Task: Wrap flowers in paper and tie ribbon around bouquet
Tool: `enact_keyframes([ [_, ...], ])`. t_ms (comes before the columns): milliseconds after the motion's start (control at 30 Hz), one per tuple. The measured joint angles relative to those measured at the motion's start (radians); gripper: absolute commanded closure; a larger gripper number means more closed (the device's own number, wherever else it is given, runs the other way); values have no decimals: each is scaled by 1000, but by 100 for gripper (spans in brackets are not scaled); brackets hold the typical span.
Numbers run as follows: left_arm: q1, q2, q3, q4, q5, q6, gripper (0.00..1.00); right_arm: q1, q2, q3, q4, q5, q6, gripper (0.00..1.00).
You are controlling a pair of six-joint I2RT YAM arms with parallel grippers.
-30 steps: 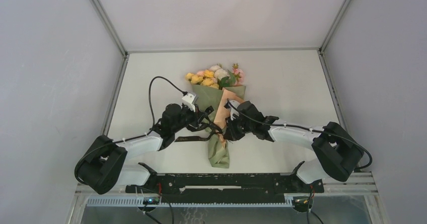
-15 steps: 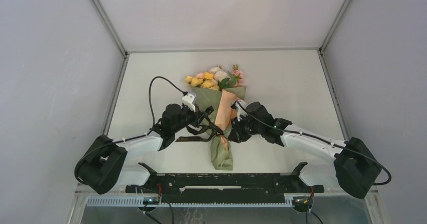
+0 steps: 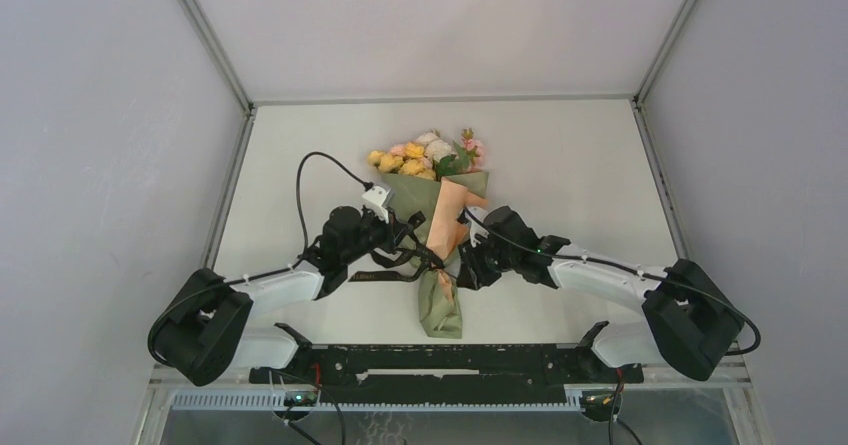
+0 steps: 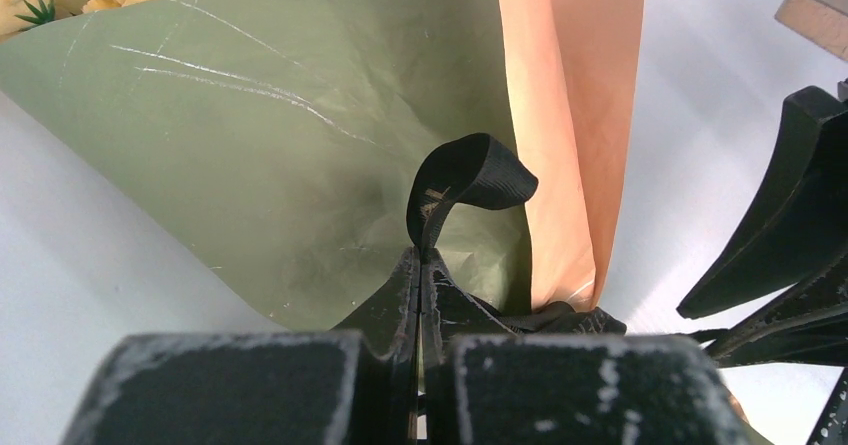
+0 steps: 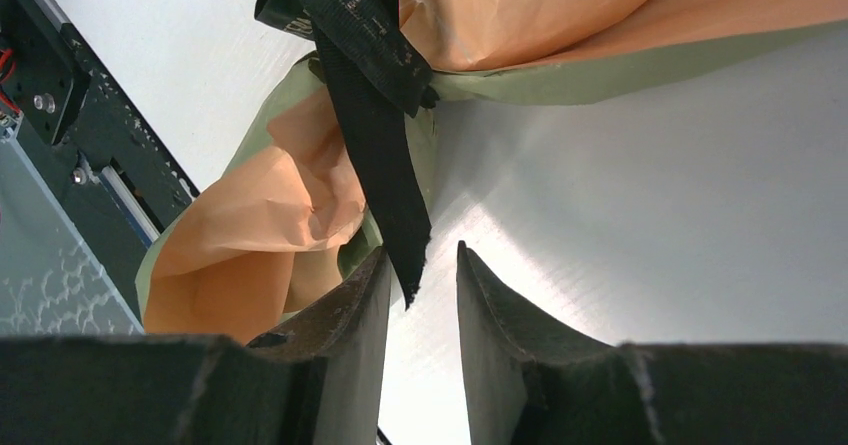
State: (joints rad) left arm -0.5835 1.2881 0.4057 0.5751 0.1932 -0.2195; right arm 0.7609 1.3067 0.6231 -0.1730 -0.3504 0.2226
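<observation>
My left jaws are pinched on a loop of the narrow black woven ribbon at the neck of the bouquet. It is yellow, pink and white blooms in a creased olive-and-peach paper cone, lying mid-way on the white bench, blooms at twelve o'clock. My right jaws stand apart, the limp ribbon tail between them, unclamped. I'd reach deeper before closing, then pull gently toward three o'clock.

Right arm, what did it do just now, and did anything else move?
The right arm swung its elbow outward, and the right tool slid a little down along the bouquet. That tool now stands open, with the ribbon end hanging loose between its jaws. The left tool stayed shut on a ribbon loop, and the bouquet barely shifted.
</observation>
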Motion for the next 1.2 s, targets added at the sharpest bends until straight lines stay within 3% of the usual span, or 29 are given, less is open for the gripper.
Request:
enact_keyframes([
  [167,-3,0,0,0,-1,0,100,0,26,0,22,-16,-3,98],
  [200,-4,0,0,0,-2,0,100,0,29,0,24,-19,-3,100],
  [267,-5,0,0,0,-4,0,98,0,29,0,24,-25,-3,100],
  [467,-10,0,0,7,-3,5,62,13,13,-9,-3,-26,19,100],
  [733,7,-60,1,-39,41,74,43,86,-31,-30,-118,-29,81,98],
  [833,50,-118,16,-130,114,173,33,85,-51,-30,-171,-29,96,92],
  [933,107,-162,64,-270,210,327,23,85,-56,-31,-215,-39,118,61],
  [1000,138,-179,119,-401,279,479,17,85,-56,-31,-242,-48,125,51],
  [1100,149,-188,189,-603,329,748,12,65,-58,0,-306,-35,112,49],
  [1200,149,-177,210,-772,327,1009,10,-3,-59,132,-348,-7,89,47],
])
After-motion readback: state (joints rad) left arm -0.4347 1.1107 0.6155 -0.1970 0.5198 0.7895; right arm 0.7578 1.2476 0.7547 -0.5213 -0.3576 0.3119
